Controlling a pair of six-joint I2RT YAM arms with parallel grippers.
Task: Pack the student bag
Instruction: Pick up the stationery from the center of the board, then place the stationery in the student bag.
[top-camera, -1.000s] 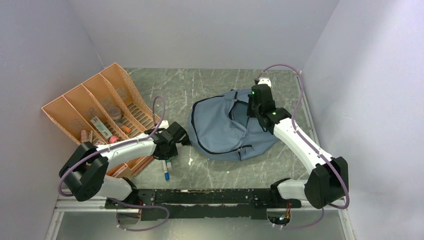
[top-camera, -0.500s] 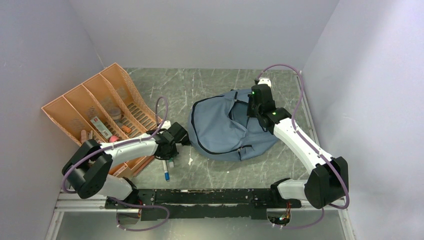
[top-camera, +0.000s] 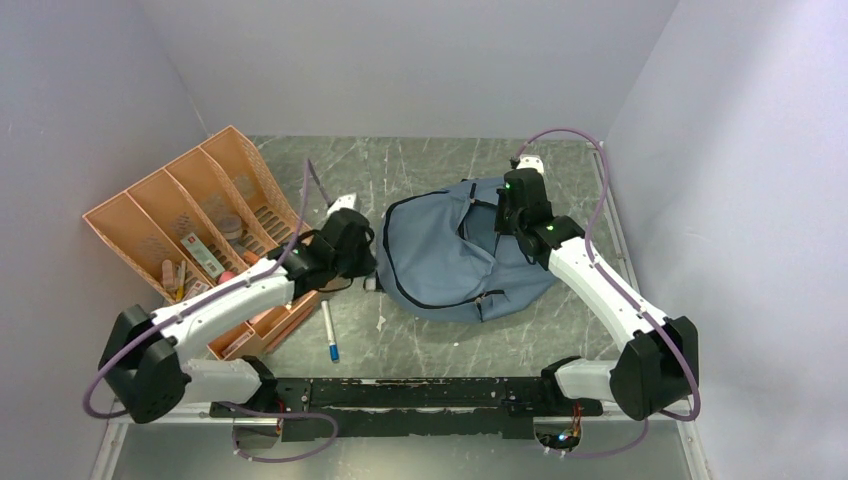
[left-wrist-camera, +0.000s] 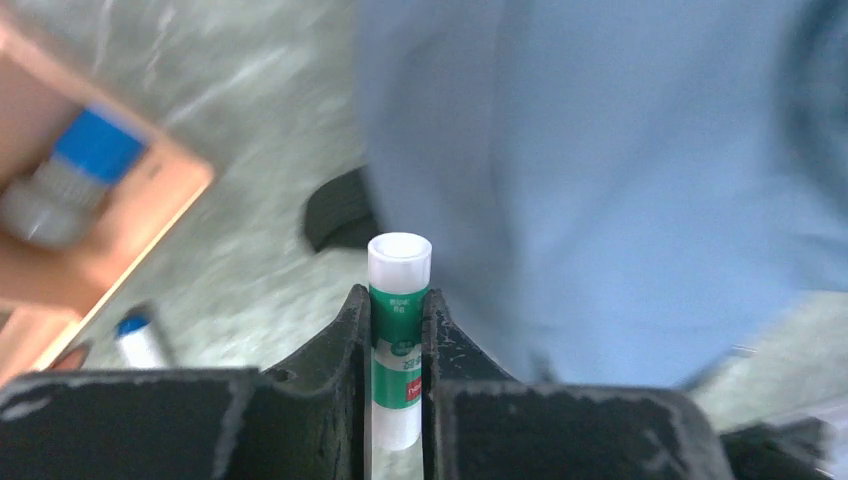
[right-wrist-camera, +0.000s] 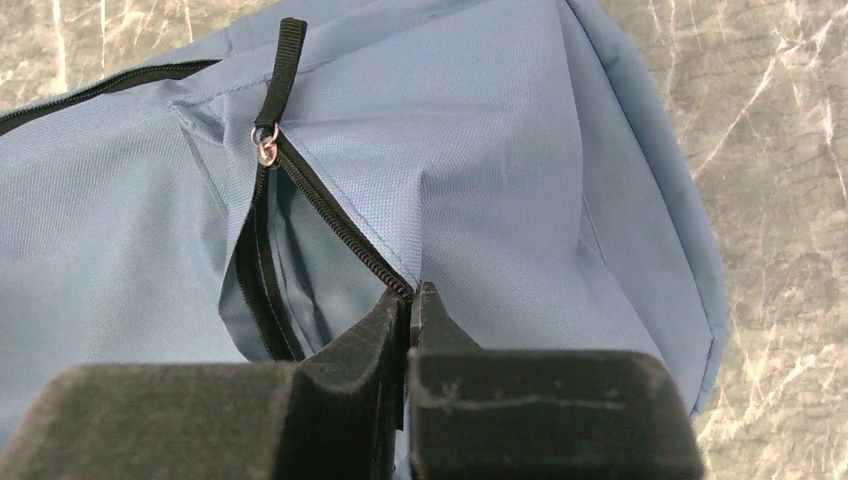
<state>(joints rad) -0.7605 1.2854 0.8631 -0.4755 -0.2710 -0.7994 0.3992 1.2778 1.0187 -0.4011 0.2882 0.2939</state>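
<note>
Student bag (top-camera: 455, 262) lies mid-counter, toward the right edge; right tool (right-wrist-camera: 411, 296) is pinched on its zipper-edge fabric. Left tool (left-wrist-camera: 396, 300) clamps a green-and-white glue stick (left-wrist-camera: 399, 262) beside the bag. Orange tray (top-camera: 150, 215) crowds the left edge, pen (top-camera: 328, 331) loose in front. Tray contents include a small box and a round container.
</note>
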